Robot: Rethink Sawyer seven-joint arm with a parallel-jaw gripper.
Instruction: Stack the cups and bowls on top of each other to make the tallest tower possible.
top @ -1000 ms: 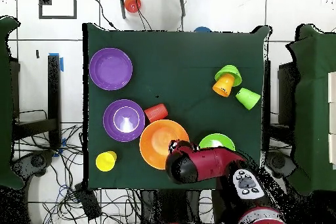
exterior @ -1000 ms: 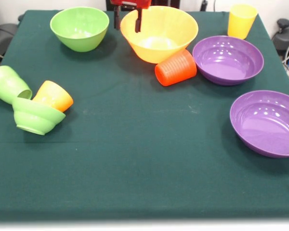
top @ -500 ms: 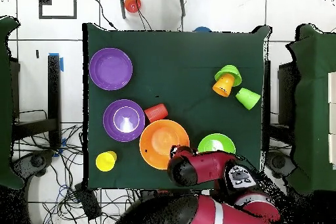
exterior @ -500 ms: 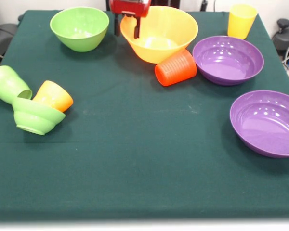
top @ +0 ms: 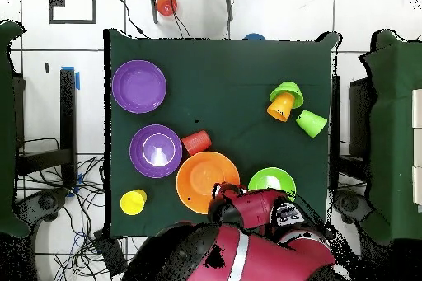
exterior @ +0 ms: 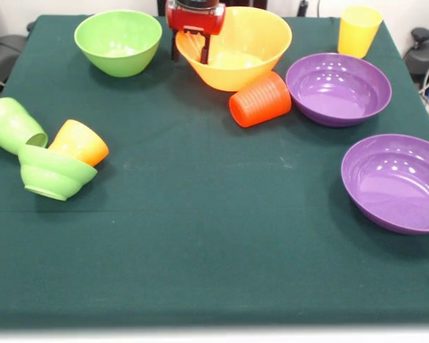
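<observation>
Orange-yellow and widest, the large bowl [exterior: 236,46] sits at the table's [exterior: 200,236] far edge, its rim straddled by the open gripper [exterior: 191,46], one finger inside, one outside, apparently positioned to pinch it; no tower stands yet.

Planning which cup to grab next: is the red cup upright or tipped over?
Tipped: the red cup lies on its side against the orange bowl.

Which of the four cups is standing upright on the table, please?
The yellow cup at the table's far corner, past the purple bowl, stands upright. The red cup, the orange cup and the green cup lie tipped over.
</observation>
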